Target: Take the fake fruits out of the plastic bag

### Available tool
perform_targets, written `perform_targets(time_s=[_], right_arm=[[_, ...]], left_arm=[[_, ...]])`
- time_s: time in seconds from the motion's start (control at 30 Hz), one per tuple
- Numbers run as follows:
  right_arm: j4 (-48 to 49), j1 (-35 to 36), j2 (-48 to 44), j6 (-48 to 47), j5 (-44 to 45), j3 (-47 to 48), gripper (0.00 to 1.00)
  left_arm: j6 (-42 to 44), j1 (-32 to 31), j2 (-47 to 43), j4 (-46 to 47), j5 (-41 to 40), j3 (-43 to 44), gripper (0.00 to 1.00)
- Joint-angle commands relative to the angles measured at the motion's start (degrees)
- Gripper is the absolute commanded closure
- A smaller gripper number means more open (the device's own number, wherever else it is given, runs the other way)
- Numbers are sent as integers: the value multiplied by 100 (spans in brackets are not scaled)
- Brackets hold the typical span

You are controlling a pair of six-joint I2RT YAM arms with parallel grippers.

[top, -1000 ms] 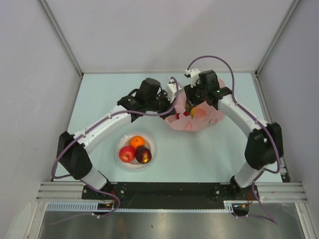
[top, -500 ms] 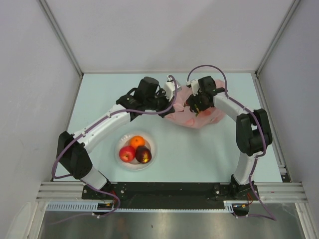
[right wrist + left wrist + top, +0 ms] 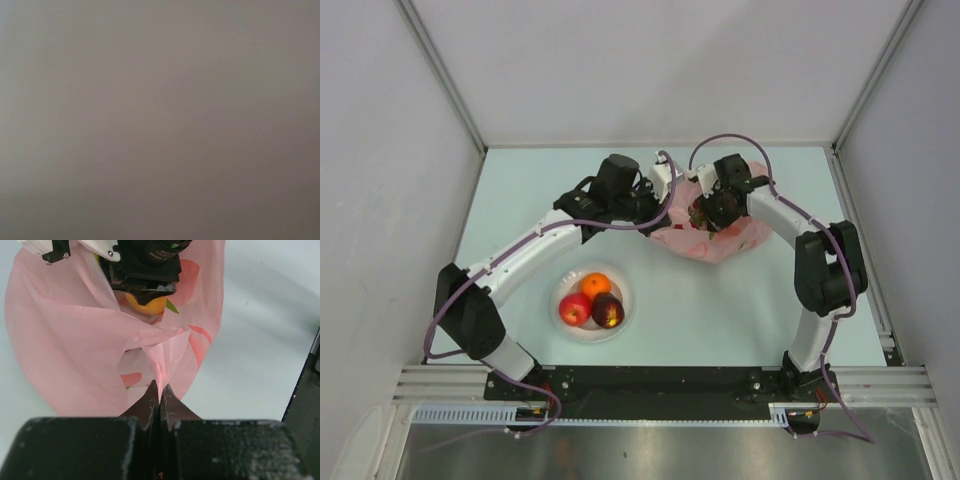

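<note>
1. A pale blue-green surface [image 3: 740,300] is closed in by plain grey-white walls [image 3: 650,70] on three sides, and both arms reach from its near edge toward the far middle.
2. A thin translucent pink plastic bag [image 3: 715,240] with red-green prints lies crumpled on the far right of the surface, its mouth turned up.
3. The left end effector [image 3: 159,390] is clenched on a gathered fold of the bag's rim, its two dark tips pressed together on the film.
4. The right end effector [image 3: 703,212] is sunk into the bag's mouth from above. A glossy yellow-orange plastic fruit [image 3: 146,305] sits right under its black tips, inside the bag. I cannot tell whether the tips grip it or stand apart, and the right wrist view is only a grey blur.
5. A round white plate [image 3: 620,330] stands on the near left of the surface, well apart from the bag. In it, touching one another, are a glossy orange plastic ball [image 3: 595,284], a glossy red plastic apple [image 3: 574,308] and a glossy dark purple plastic fruit [image 3: 608,311].
</note>
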Motion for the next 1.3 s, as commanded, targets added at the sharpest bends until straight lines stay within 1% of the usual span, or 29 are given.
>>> perform_targets(time_s=[0.0,0.07,0.13,0.17,0.23,0.3,0.37,0.43,0.47,0.5,0.53,0.6,0.63,0.67,0.7,0.73,0.77,0.8,0.87,0.9,0.97,1.0,1.03,1.07,1.1,1.13,1.27], right_arm=[[-290,-25,-963,-270,-293,222,85],[-430,1,-1209,-331,-442,222,85],[-528,71,-1202,-340,-478,205,82],[-511,71,-1097,-219,-461,178,83],[-432,36,-930,-78,-522,187,91],[-274,36,-850,107,-426,300,91],[-247,54,-972,134,-469,441,91],[-133,-25,-1410,239,-758,529,91],[146,-191,-1604,344,-1133,521,90],[331,-271,-2032,589,-1311,477,90],[638,-324,-2210,661,-1426,381,90],[755,-351,-2553,740,-1620,363,89],[746,-351,-2816,775,-1690,363,89],[685,-333,-2966,784,-1891,371,89],[598,-263,-3098,785,-1971,363,88],[371,-176,-3352,689,-1998,371,88],[229,-70,-3468,601,-2007,372,88],[71,183,-3573,513,-2007,363,88],[-325,448,-3820,293,-1955,284,88],[-404,736,-3890,258,-1894,240,87],[-510,1054,-3996,205,-1727,205,88],[-502,1212,-4005,196,-1665,205,87],[-432,1571,-4014,187,-1612,205,87],[-379,1766,-3996,178,-1499,213,87],[-318,1942,-3961,169,-1463,239,86],[-230,2413,-3918,143,-1384,240,86],[16,3488,-3496,12,-1471,257,86]], left_arm=[[-23,24,55,216,26,257,100],[-59,24,55,269,61,283,100],[-94,24,46,313,79,275,100],[-102,24,29,322,79,257,100],[-103,24,-15,313,87,231,100],[-68,24,-76,261,61,231,100],[-15,24,-129,251,-17,222,100],[-6,24,-138,260,-36,213,100],[-15,24,-138,260,-18,204,100],[-49,24,-121,278,-9,213,100],[-67,24,-86,295,-18,231,100],[-129,24,-50,313,-132,283,100],[-129,33,-15,295,-184,362,95],[-138,59,20,252,-211,415,84],[-207,86,37,234,-281,476,55],[-269,112,46,225,-351,599,38],[-357,182,55,181,-430,669,25],[-462,235,46,172,-483,731,12],[-515,392,-84,190,-536,889,0],[-533,454,-172,190,-580,916,0],[-525,664,-453,216,-624,951,0],[-551,744,-576,234,-668,943,0],[-551,936,-682,234,-738,864,0],[-551,1034,-831,251,-756,794,0],[-525,1131,-1094,251,-800,732,0],[-507,1341,-1261,251,-861,540,0],[-481,1878,-2035,295,-879,-40,0]])
